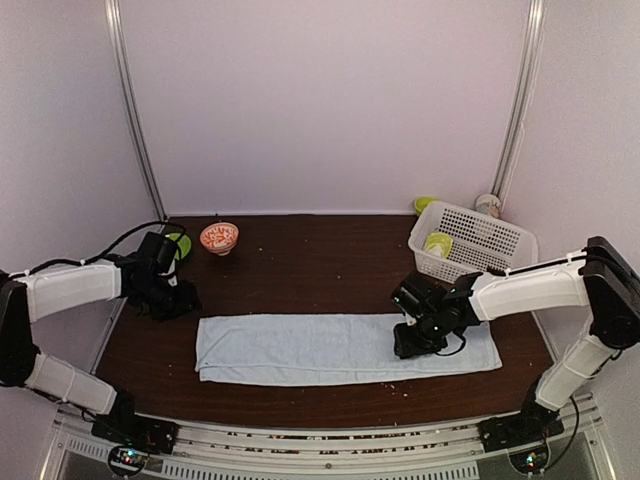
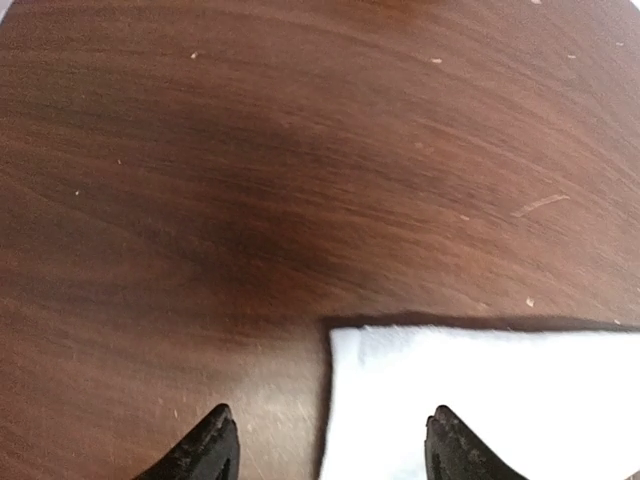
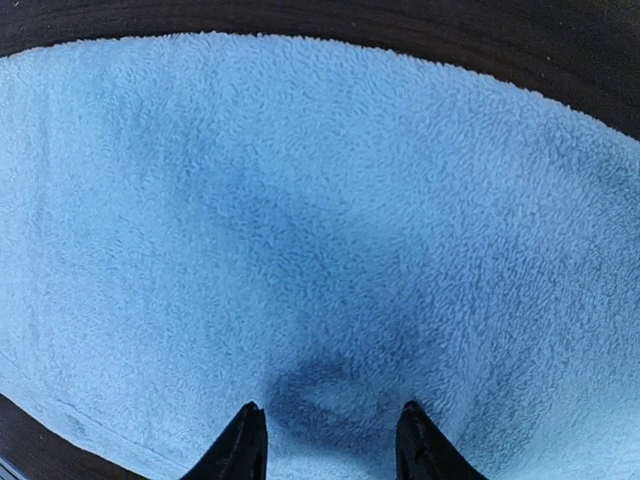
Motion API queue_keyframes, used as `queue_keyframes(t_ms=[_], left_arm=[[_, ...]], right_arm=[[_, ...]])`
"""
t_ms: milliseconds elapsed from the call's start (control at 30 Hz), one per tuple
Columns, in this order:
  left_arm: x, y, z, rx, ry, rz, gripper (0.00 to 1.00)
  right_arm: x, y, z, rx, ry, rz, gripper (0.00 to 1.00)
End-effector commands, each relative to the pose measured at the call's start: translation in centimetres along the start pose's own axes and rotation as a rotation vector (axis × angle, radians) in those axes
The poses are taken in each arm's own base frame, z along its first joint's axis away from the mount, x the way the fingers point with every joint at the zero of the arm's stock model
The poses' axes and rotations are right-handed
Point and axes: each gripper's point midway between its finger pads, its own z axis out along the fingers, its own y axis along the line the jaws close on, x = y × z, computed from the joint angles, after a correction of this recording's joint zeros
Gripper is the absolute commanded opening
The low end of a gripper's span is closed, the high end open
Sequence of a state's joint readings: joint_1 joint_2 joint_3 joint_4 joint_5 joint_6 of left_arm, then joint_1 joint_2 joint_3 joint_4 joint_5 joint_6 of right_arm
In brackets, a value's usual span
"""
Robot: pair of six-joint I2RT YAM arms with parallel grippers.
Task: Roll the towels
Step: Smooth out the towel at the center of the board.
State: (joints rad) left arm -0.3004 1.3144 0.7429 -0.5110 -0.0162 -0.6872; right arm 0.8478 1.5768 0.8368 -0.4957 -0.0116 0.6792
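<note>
Top view: pale blue towel (image 1: 300, 345) lies flat at full length along the worktop's (image 1: 320, 270) near edge. No roll started, so all of its rolling is left to do. In the basket (image 1: 495, 232) at the far right corner sits a lime-green and cream bundle (image 1: 438, 243), probably the second towel. Can't tell if it's rolled. Left claw (image 1: 170, 298) is just off the towel's far left corner. Right claw (image 1: 412, 345) is on top of it near the right end.

Left wrist: shows what top can't. Fingers spread, nothing held, one over bare wood, the other over the towel corner.

Right wrist: fingers partly apart, tips down at the terry, small dimple between them. No cloth pinched that I can see.
</note>
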Motion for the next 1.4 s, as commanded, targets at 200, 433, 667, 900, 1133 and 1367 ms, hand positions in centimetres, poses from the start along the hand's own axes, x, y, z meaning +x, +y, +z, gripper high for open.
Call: queue_keyframes(t_ms=[200,433,667,900,1133,1367], left_arm=[[6.7,-6.6,-4.6,0.089,0.044,0.235,0.6],[10.6,-6.4,-3.7,0.022,0.101,0.303,0.6],[12.3,-9.2,-3.0,0.001,0.135,0.45,0.6],[12.0,-7.4,-3.5,-0.098,0.111,0.466,0.62],[12.7,-4.4,-4.1,-0.045,0.077,0.154,0.66],[10.8,-5.1,-5.6,0.282,-0.028,-0.314,0.66]], right_arm=[[-2.9,0.3,-5.1,-0.029,-0.118,-0.017,0.47],[-1.7,-1.1,-5.2,-0.024,-0.14,0.007,0.46],[0.0,-2.7,-4.7,-0.01,-0.145,0.049,0.45],[0.4,-2.8,-4.9,-0.042,-0.162,0.072,0.45],[0.1,-3.1,-5.5,-0.036,-0.186,0.073,0.45],[-0.6,-2.6,-6.3,-0.068,-0.219,0.087,0.45]])
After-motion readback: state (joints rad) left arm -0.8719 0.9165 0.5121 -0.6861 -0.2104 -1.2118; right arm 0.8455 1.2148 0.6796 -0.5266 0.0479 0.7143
